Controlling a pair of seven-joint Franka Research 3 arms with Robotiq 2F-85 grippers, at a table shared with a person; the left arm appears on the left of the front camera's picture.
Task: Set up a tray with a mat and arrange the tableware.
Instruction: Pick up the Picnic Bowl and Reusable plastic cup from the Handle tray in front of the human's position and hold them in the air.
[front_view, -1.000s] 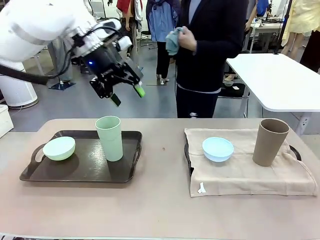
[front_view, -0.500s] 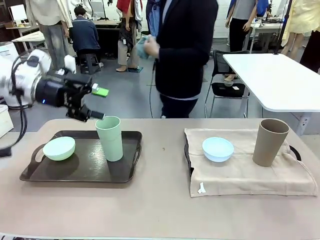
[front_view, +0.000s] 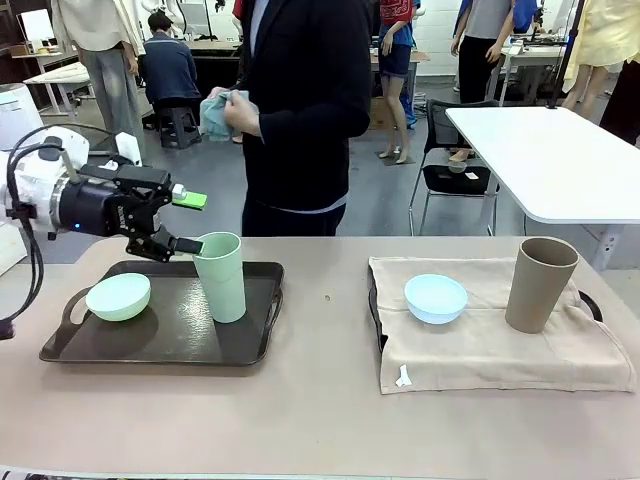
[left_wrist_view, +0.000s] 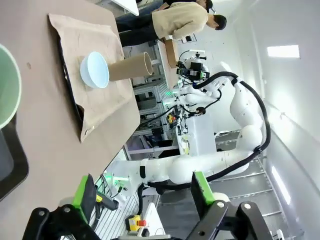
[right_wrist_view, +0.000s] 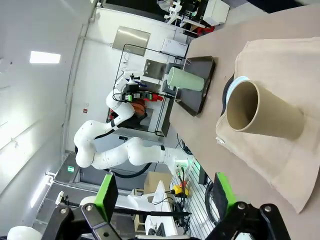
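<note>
A pale green cup (front_view: 220, 277) and a pale green bowl (front_view: 118, 296) stand on a bare dark tray (front_view: 170, 335) at the left. At the right, a beige mat (front_view: 490, 340) drapes a second tray (front_view: 374, 305) and carries a pale blue bowl (front_view: 436, 298) and a brown cup (front_view: 540, 283). My left gripper (front_view: 188, 222) is open and lies level, just left of the green cup's rim, holding nothing. In the left wrist view its jaws (left_wrist_view: 142, 192) stand apart, with the green cup's rim (left_wrist_view: 6, 85) at the left edge. My right gripper (right_wrist_view: 165, 195) is open, well back from the brown cup (right_wrist_view: 262, 117).
A person stands at the far side behind the left tray, holding a teal cloth (front_view: 222, 110) in both hands. A white table (front_view: 560, 160) stands at the back right. Bare tabletop (front_view: 325, 400) lies between the two trays and along the near edge.
My left arm swung down and to the left, and its open gripper now lies level beside the green cup's rim. The person walked to the left behind the table.
</note>
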